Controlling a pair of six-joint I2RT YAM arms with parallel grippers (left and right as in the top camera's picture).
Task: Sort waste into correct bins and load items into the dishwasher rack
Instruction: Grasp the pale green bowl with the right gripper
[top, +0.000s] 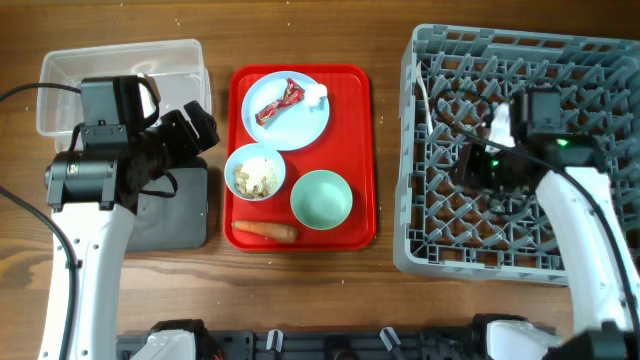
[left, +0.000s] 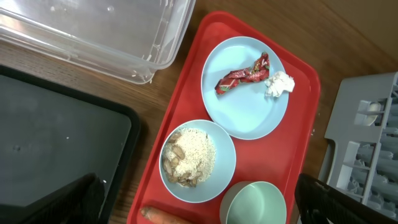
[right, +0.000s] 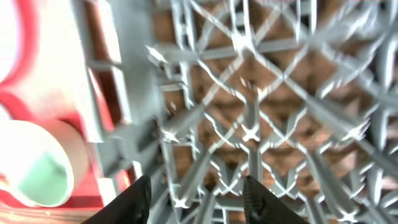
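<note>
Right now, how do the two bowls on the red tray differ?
The blue bowl holds crumbly beige food; the green bowl is empty. The green bowl sits nearer the rack than the blue bowl. Both stand upright on the red tray.

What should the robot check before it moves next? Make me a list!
1. Left gripper open and empty: ok.
2. Right gripper open, over the rack: ok.
3. Wrapper lying free on the plate: ok.
4. Clear bin open: ok.
5. Bowl emptied of food: not ok.
6. Green cup empty: ok.
</note>
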